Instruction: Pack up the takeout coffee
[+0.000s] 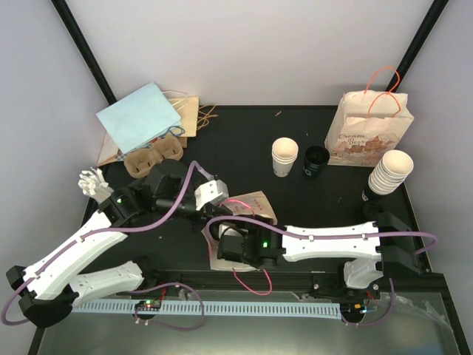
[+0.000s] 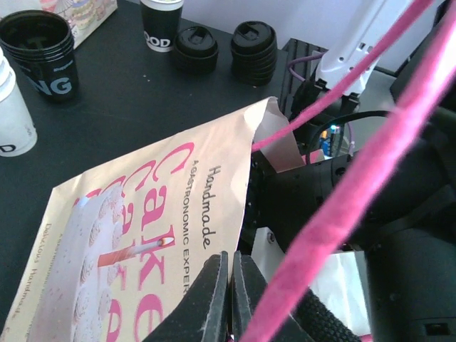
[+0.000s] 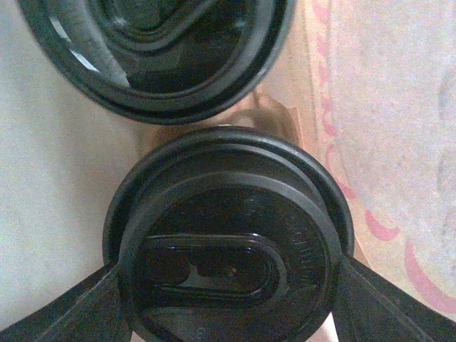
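Observation:
A tan paper bag (image 2: 142, 214) printed with pink cake lettering lies on its side in the middle of the black table, its mouth toward the arms. My left gripper (image 2: 230, 267) is shut on the rim of the bag's mouth, also seen from above (image 1: 211, 194). My right gripper (image 3: 228, 285) reaches inside the bag and is shut on a coffee cup with a black lid (image 3: 228, 235), one finger (image 3: 68, 313) on each side of it. A second lidded cup (image 3: 157, 50) stands just beyond it inside the bag. From above, the right wrist (image 1: 244, 248) sits at the bag's mouth.
A stack of white cups (image 1: 284, 157) and a black cup (image 1: 316, 163) stand mid-table. An upright printed bag (image 1: 369, 133) and more white cups (image 1: 390, 171) are at the right. Black lids (image 2: 253, 46) lie nearby. A blue bag (image 1: 140, 118) and cardboard carriers (image 1: 151, 155) are at the back left.

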Robot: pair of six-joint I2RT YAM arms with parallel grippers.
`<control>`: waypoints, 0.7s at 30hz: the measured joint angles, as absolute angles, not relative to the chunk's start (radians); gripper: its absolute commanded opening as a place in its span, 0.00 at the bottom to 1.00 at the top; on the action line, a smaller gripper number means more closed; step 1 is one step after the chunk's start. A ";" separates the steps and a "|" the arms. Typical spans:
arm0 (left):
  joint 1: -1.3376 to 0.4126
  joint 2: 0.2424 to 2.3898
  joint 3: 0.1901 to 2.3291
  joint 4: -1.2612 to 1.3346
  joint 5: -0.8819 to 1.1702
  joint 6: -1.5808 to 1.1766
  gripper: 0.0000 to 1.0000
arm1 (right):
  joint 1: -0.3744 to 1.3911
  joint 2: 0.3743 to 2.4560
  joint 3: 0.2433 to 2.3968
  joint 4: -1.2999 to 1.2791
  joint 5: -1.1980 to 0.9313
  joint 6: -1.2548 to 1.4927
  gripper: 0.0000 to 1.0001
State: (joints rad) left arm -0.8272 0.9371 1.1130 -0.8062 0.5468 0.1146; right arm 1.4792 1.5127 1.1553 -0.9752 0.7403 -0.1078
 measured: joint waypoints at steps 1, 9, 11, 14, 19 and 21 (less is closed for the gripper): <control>-0.827 0.937 1.113 -0.808 0.554 0.113 0.08 | 1.481 1.513 1.151 -0.976 0.738 -0.102 0.52; -0.833 0.924 1.113 -0.801 0.561 0.084 0.31 | 1.486 1.513 1.137 -0.976 0.734 -0.083 0.52; -0.833 0.914 1.113 -0.798 0.560 0.075 0.44 | 1.486 1.513 1.136 -0.976 0.734 -0.080 0.52; -0.833 0.899 1.113 -0.796 0.555 0.067 0.64 | 1.486 1.513 1.134 -0.975 0.734 -0.079 0.52; -0.833 0.864 1.122 -0.800 0.513 0.050 0.98 | 1.489 1.513 1.132 -0.975 0.735 -0.079 0.52; -0.833 0.842 1.134 -0.800 0.481 0.043 0.99 | 1.491 1.513 1.132 -0.975 0.735 -0.079 0.52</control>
State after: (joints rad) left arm -0.8326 0.8425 1.1336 -0.7998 0.4808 0.0425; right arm 1.4910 1.5127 1.1324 -0.9752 0.7349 -0.0788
